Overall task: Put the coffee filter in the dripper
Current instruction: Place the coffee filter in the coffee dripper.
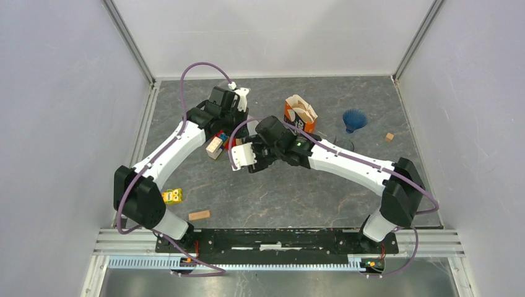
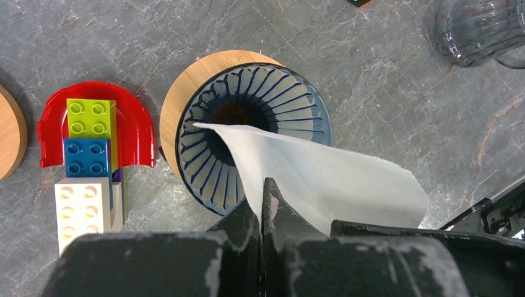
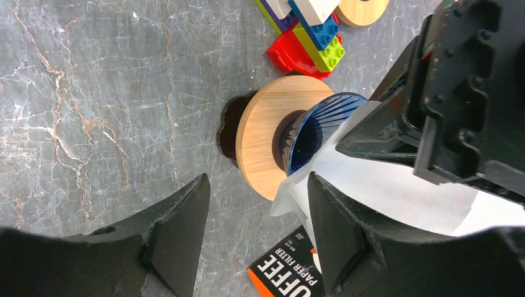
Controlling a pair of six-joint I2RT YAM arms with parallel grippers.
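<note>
- Along the bottom edge of the right wrist view, a black and orange box panel (image 3: 288, 272) carries white lettering. It reads "PAPER FILTER" under a partly cut-off word ending "FFEE".
- At upper centre of the overhead view, the same orange box (image 1: 300, 114) stands with its top flaps open. What is inside cannot be seen.
- One dripper (image 2: 285, 93), dark blue and ribbed, sits at the centre of the left wrist view on a round wooden ring (image 2: 186, 86).
- One white coffee filter (image 2: 322, 179) is pinched in the closed left tool (image 2: 262, 197). Its pointed corner reaches over the dripper's mouth and the rest trails to the lower right. It may be touching the ribs, though the angle is too poor to be sure.
- The right tool (image 3: 257, 185) has its jaws spread with nothing gripped between them.
- At the left of the left wrist view, several toy bricks are stacked, in green (image 2: 91, 117), blue, white and purple. They lie across one red arch piece (image 2: 139, 133).
- One clear glass vessel (image 2: 477, 25) is at the upper right of that view.
- On the grey marbled surface (image 1: 297, 198) in the overhead view lie two small wooden blocks (image 1: 199, 215) (image 1: 389, 137) and one yellow toy (image 1: 172, 196).
</note>
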